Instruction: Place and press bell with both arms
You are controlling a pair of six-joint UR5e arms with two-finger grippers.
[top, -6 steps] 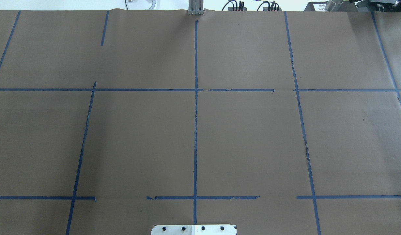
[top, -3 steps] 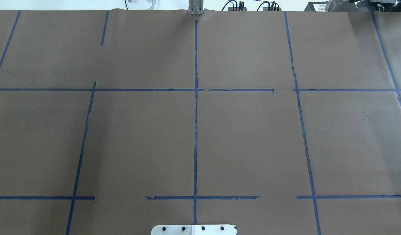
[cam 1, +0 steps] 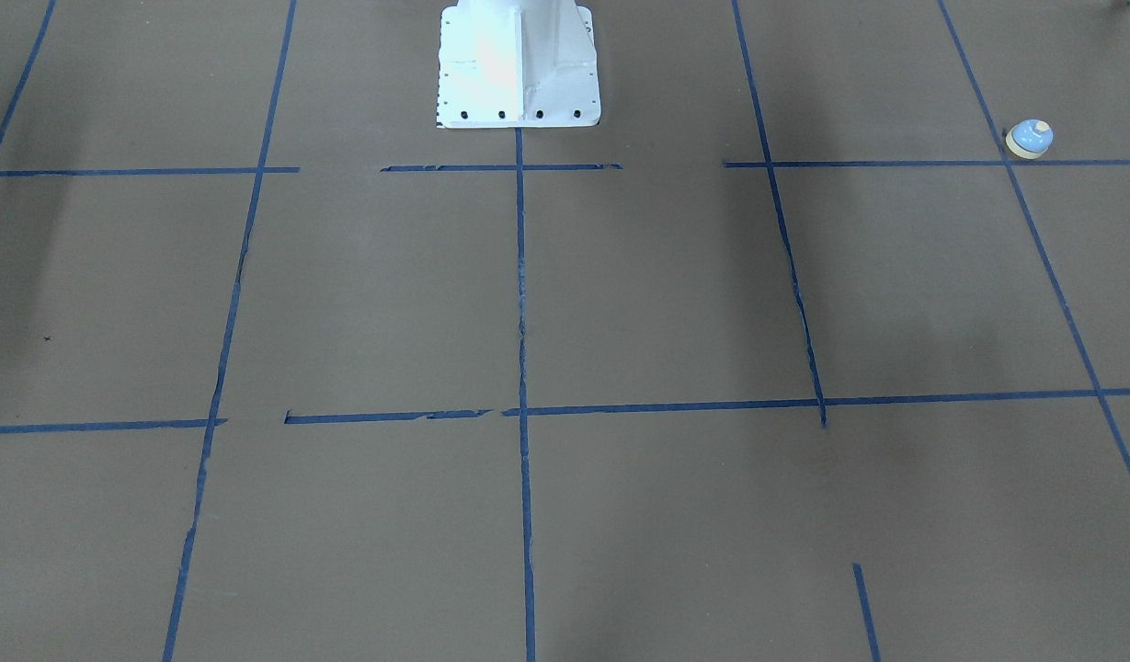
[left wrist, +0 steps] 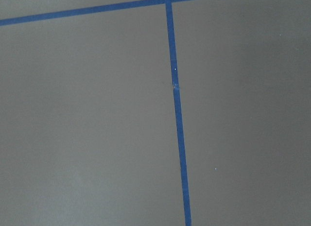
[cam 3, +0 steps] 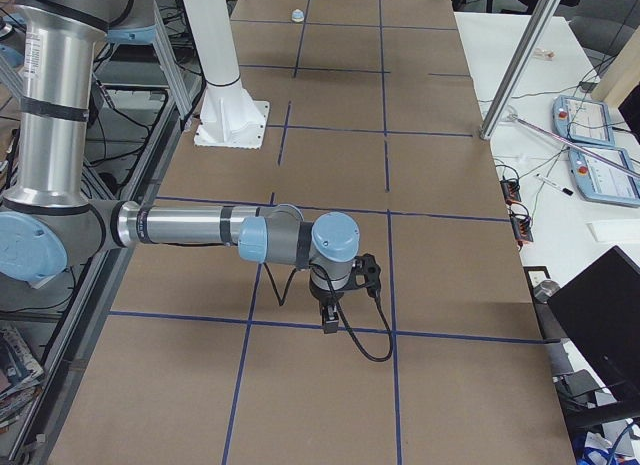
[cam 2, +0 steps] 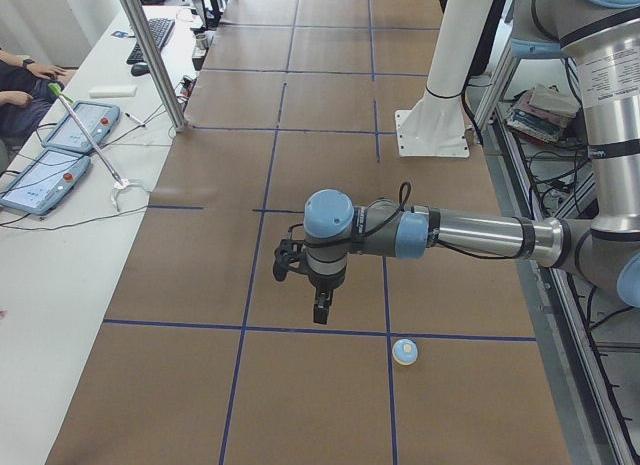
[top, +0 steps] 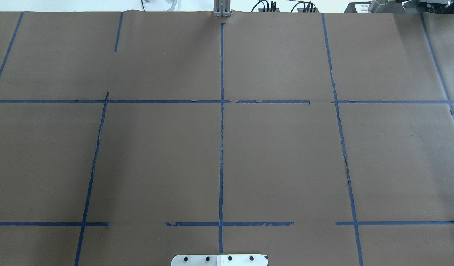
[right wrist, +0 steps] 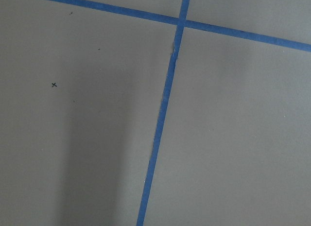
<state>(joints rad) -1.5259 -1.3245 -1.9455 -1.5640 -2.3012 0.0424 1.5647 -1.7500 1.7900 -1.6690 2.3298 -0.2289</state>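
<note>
Our left end effector (cam 2: 320,313) and right end effector (cam 3: 328,320) hang above the counter (cam 2: 330,185), bell (cam 2: 404,351) untouched.
The bell sits at four o'clock of the left one, likely its pickup; we cannot tell whether either is clenched.

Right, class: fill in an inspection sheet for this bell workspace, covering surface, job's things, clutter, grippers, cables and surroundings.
Surface: brown paper with a blue tape grid, ragged in places.
Job's things: bell upright on the paper by a tape crossing, untouched.
Clutter: nothing seen.
Grippers: left gripper points down, near the bell but apart from it; right gripper points down, far from it; open or shut cannot be told.
Cables: black cable hangs in a loop from the right gripper.
Surroundings: white pedestal; pendants on a white bench.
</note>
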